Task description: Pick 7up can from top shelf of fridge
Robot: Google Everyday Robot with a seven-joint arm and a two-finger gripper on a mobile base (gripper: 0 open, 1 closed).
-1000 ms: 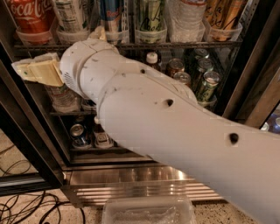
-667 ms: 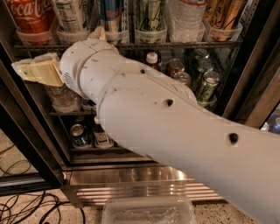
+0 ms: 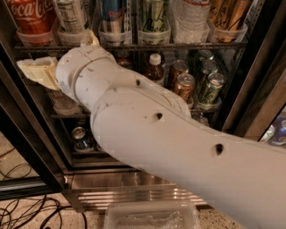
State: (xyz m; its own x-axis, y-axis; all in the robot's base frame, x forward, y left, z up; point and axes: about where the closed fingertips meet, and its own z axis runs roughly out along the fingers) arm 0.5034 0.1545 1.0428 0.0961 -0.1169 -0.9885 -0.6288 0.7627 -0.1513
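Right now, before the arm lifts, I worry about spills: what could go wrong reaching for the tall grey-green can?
The cream gripper spans the edge of the dark wire top shelf, one finger low on the left, the other up at the bin of the grey-green 7up can with its white nutrition panel; rising, it might catch the shelf.
The red Coca-Cola can and blue-and-silver Red Bull can flank it closely; either could be knocked.

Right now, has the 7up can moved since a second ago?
No. The 7up can stands beside the Coca-Cola can as before; the gripper spans the edge of the top shelf.

The top edge crops the 7up can; the arm partly hides the pincer below it.
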